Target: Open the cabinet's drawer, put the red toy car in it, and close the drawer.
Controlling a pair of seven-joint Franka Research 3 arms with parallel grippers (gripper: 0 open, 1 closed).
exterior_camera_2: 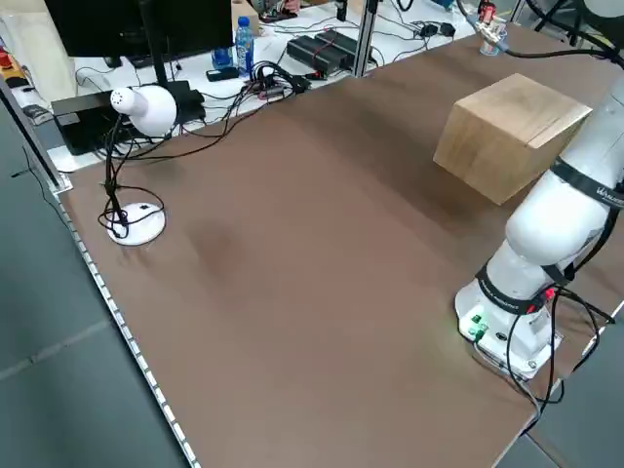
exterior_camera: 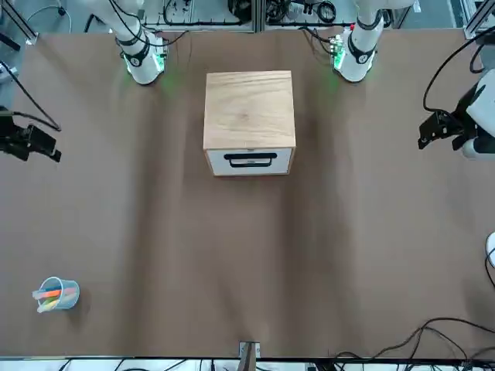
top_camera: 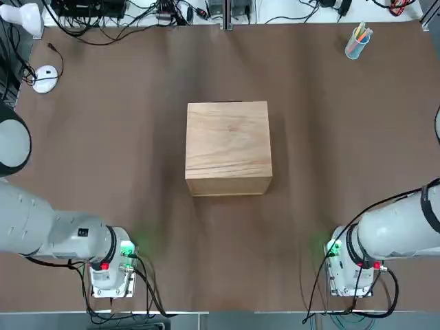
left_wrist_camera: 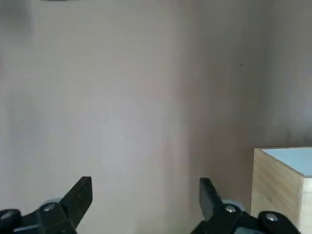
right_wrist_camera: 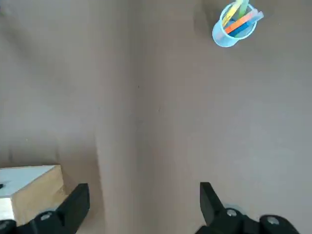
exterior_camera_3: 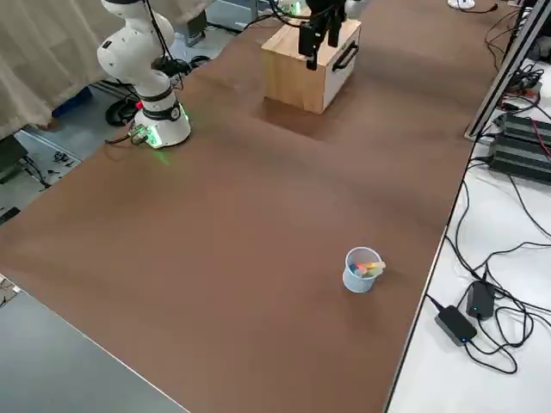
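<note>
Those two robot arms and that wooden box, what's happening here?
Nothing is being handled yet. The cabinet sits mid-table with its drawer shut, facing away from the robot. The left tool and right tool hang open above the table at either side, holding nothing. No red car shows anywhere; only a cup of pens and a white lamp stand at the far corners.

Brown desk (top_camera: 137,137) fills scene; white lamp at far left corner; blue cup of pens (top_camera: 357,42) at far right corner; cable tangle (top_camera: 137,14) along far edge; grey floor (exterior_camera_2: 58,341) beyond left edge.
</note>
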